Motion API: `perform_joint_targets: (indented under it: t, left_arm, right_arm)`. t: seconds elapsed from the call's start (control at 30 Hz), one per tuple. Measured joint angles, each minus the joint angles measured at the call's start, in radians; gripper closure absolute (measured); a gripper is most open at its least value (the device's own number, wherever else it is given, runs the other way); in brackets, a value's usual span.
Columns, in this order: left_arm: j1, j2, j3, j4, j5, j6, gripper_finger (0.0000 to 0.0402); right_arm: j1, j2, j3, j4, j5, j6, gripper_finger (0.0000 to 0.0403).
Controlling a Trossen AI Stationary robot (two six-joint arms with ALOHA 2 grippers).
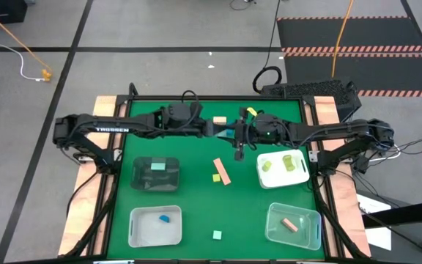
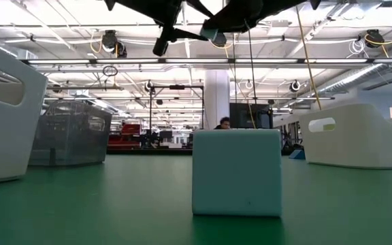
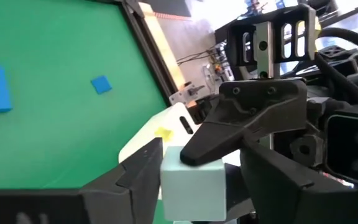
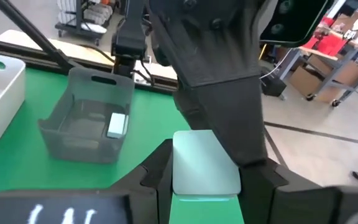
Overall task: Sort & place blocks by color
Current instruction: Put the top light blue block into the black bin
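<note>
mint block [image 3: 192,183] | gripped between both end effectors | arms meeting mid-table, raised

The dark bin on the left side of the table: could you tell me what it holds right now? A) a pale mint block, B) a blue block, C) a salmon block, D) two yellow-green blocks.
A: in the high view one pale mint block lies inside the dark bin, and the right wrist view shows the same.
</note>
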Motion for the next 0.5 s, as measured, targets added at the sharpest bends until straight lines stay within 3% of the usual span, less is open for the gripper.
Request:
perform_joint_targets:
  t: [0.23, 0.5]
  left_arm:
    - [0.0, 0.003, 0.0, -0.016, 0.004, 0.003, 0.0245]
    - [-0.002, 0.005, -0.001, -0.017, 0.021, -0.026, 0.021]
  right_arm:
    - [0.0, 0.0, 0.0, -0.033, 0.006, 0.004, 0.0291]
    - [0.001, 0.003, 0.001, -0.045, 0.05, -0.003, 0.0291]
